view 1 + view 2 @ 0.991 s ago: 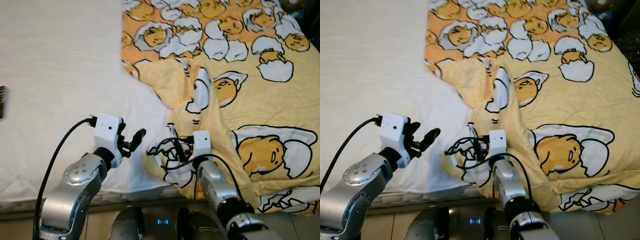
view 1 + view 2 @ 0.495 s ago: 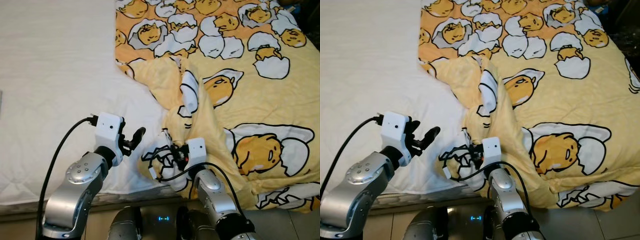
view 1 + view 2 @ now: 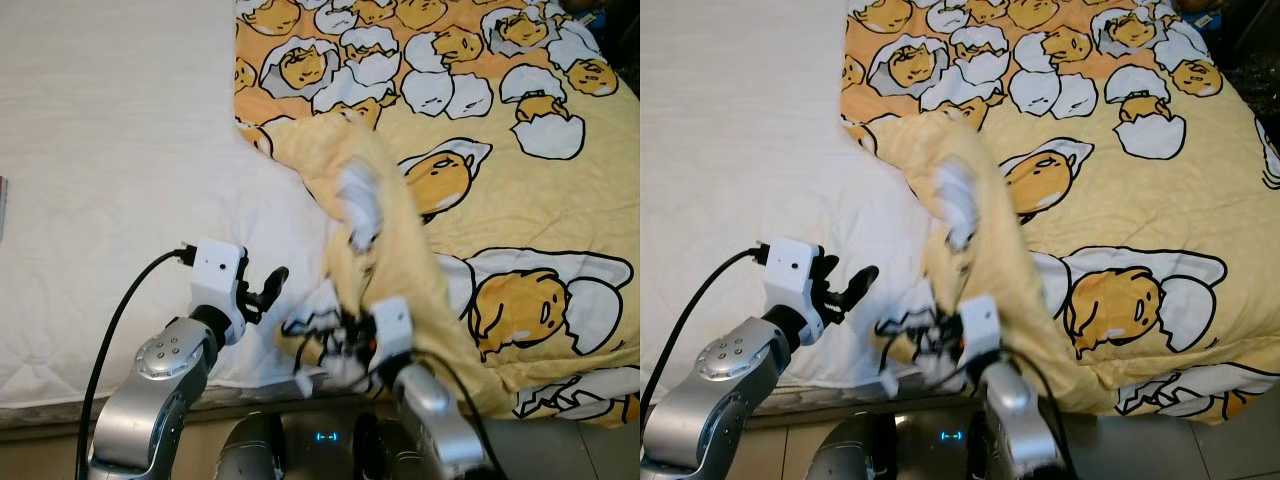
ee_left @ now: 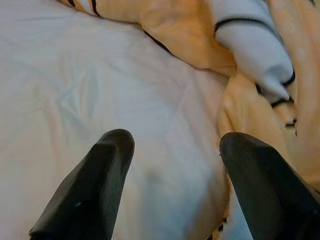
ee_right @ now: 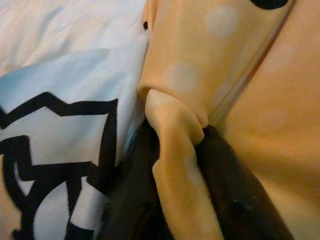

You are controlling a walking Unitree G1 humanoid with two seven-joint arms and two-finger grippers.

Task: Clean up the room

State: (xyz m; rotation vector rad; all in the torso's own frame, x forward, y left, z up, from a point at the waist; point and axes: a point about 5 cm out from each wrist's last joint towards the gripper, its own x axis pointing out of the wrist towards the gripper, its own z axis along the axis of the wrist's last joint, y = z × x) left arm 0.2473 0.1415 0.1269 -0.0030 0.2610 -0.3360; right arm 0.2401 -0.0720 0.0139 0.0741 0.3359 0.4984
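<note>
Right tool (image 5: pixel 175 165) pinching yellow blanket (image 3: pixel 500 200) on bed (image 3: pixel 110 150).

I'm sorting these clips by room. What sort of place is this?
Most likely a bedroom. A bed with a white quilted sheet lies before the robot, half covered by a yellow cartoon-egg blanket. The right claw pinches a blanket fold; the left claw hovers open over the sheet.
</note>
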